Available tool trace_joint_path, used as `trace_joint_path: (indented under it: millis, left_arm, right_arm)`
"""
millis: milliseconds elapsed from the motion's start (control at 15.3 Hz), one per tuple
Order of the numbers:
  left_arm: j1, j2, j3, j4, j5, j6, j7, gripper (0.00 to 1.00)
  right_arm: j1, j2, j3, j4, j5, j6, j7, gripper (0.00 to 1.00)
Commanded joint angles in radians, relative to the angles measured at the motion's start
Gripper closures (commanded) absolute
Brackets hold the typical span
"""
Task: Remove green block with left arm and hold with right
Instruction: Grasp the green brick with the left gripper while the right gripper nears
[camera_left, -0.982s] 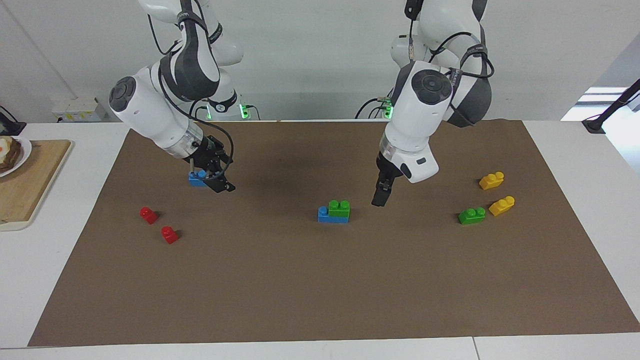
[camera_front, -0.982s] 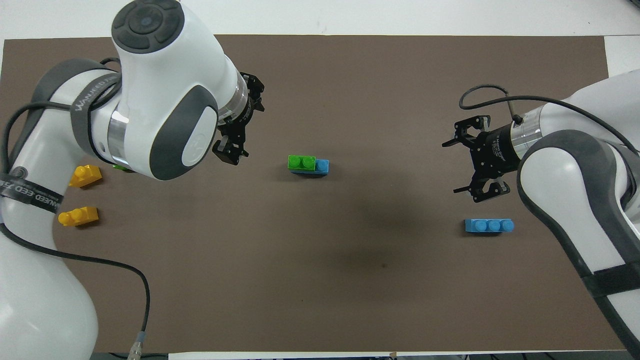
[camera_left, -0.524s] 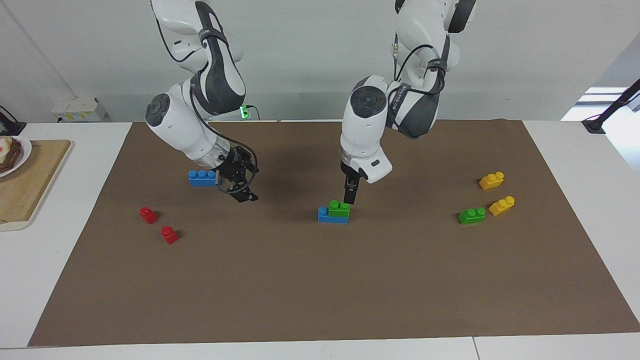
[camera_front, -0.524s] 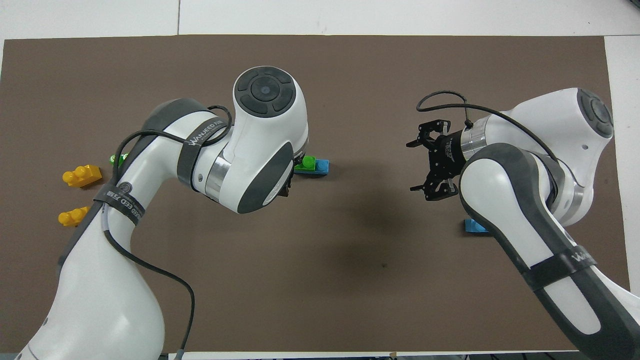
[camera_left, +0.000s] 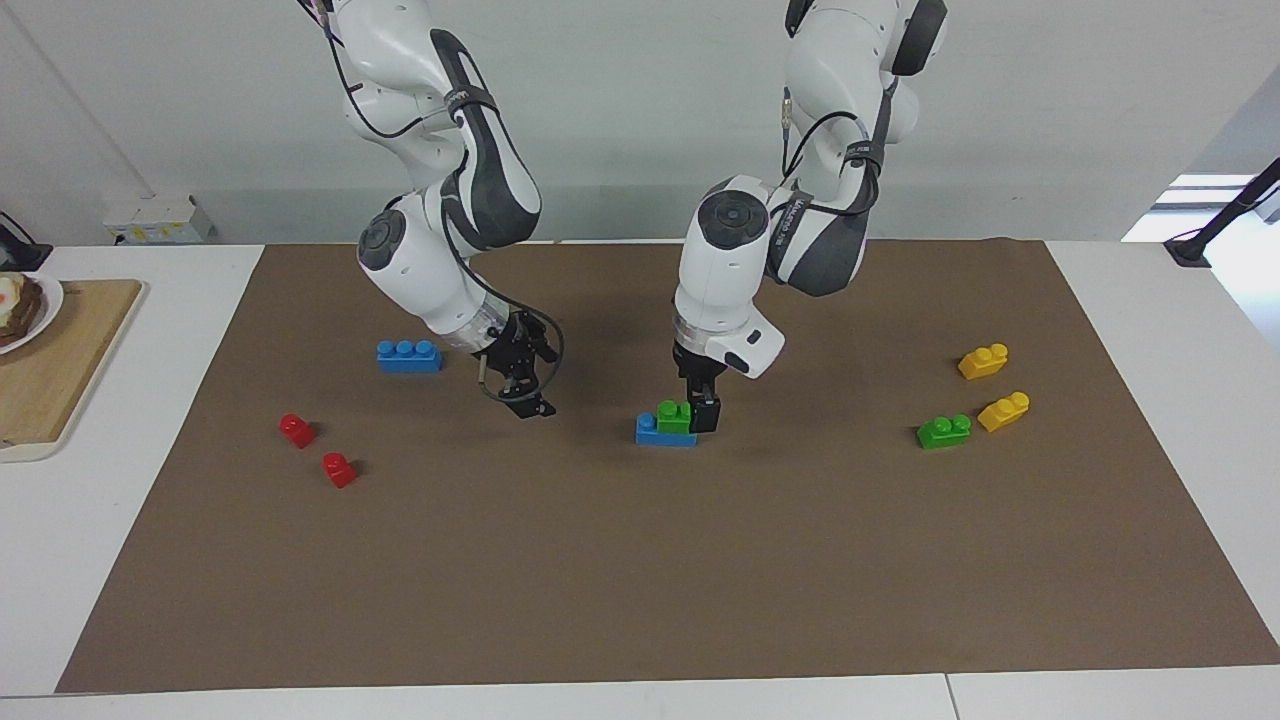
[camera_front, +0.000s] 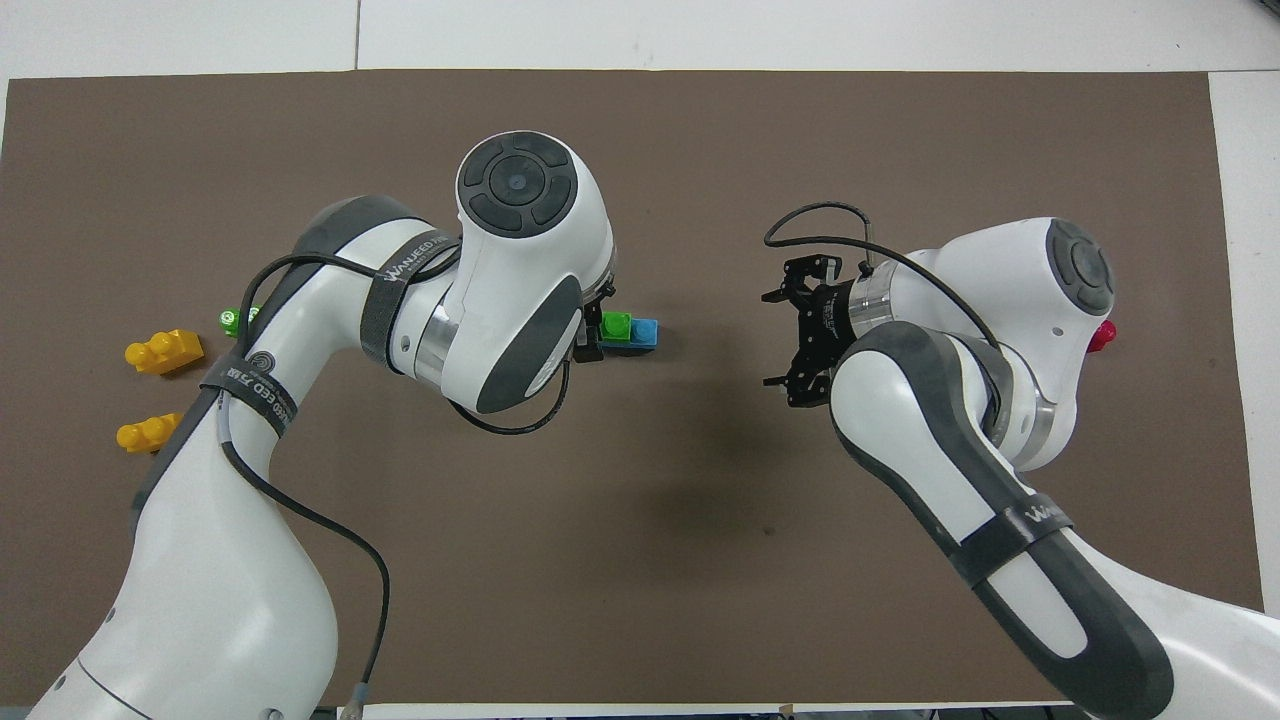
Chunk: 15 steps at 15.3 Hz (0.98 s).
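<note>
A green block (camera_left: 675, 415) with two studs sits on a blue brick (camera_left: 661, 434) in the middle of the brown mat (camera_left: 640, 560). The end of the stack toward the right arm shows in the overhead view: green block (camera_front: 617, 327), blue brick (camera_front: 645, 332). My left gripper (camera_left: 703, 418) is above the green block, at its end toward the left arm; the left arm hides it in the overhead view. My right gripper (camera_left: 525, 398) is open and empty, low over the mat between the stack and a loose blue brick (camera_left: 408, 355); it also shows in the overhead view (camera_front: 790, 340).
A second green block (camera_left: 943, 431) and two yellow bricks (camera_left: 983, 360) (camera_left: 1003, 411) lie toward the left arm's end. Two red bricks (camera_left: 297, 429) (camera_left: 339, 469) lie toward the right arm's end. A wooden board (camera_left: 60, 350) lies off the mat.
My left gripper has swung over to the stack and come down toward the green block. My right gripper has moved away from the loose blue brick toward the stack.
</note>
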Motion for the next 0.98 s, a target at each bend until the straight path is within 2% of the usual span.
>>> trace_joint_path:
  millis: [0,393,524,916]
  left_arm:
    - [-0.003,0.022,0.000,-0.007,0.020,0.016,-0.029,0.00]
    - [-0.009,0.054,0.000,-0.005,0.020,0.028,-0.031,0.00]
    - [-0.009,0.052,0.000,-0.008,0.022,0.028,-0.031,0.00]
    - [-0.010,0.051,0.000,-0.040,0.020,0.034,-0.035,0.00]
  right_arm:
    - [0.021,0.002,0.000,-0.013,0.029,0.042,0.035,0.00]
    - [0.072,0.088,0.003,0.003,0.046,0.144,0.040,0.00]
    - [0.104,0.123,0.002,0.038,0.061,0.149,0.046,0.00]
    - [0.143,0.171,0.002,0.049,0.112,0.227,0.047,0.00]
